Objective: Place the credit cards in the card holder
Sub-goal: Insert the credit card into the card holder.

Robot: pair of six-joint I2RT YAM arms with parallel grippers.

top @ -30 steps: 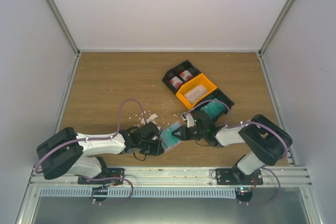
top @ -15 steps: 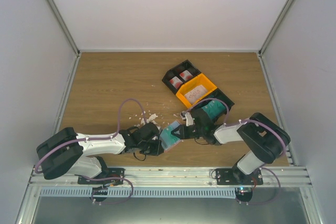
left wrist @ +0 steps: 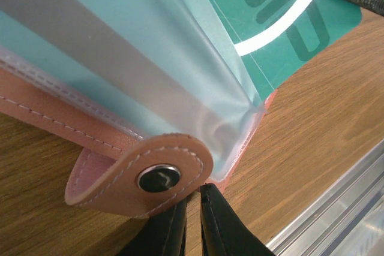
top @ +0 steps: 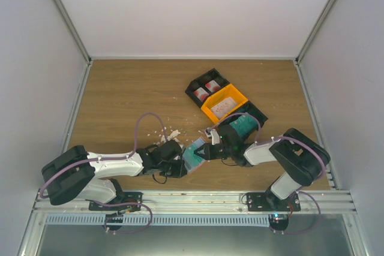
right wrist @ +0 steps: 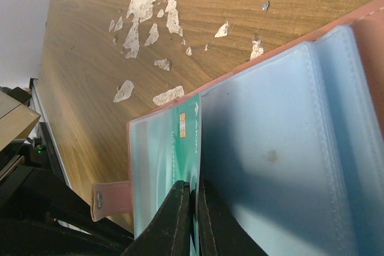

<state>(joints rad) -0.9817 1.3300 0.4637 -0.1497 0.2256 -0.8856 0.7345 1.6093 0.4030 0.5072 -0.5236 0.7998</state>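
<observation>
The salmon-pink card holder (top: pixel 193 156) lies open near the table's front edge, its clear sleeves showing. My left gripper (top: pixel 182 167) is shut on its lower edge, beside the snap tab (left wrist: pixel 120 178); its fingers (left wrist: pixel 222 226) show at the bottom of the left wrist view. My right gripper (top: pixel 205 150) is shut on a teal-green credit card (right wrist: pixel 180 142), held on edge at the mouth of a clear sleeve (right wrist: pixel 270 148), partly inside. The card also shows in the left wrist view (left wrist: pixel 282 34). More cards lie in the bins.
A black bin (top: pixel 206 90) holds white-and-red cards, an orange bin (top: pixel 224 104) sits beside it, and another black bin (top: pixel 246 124) holds teal cards. White crumbs (top: pixel 171 133) are scattered left of the holder. The metal rail (top: pixel 192 199) runs close in front.
My right gripper has edged slightly left with the teal card, toward the holder. The left arm and holder have hardly moved.
</observation>
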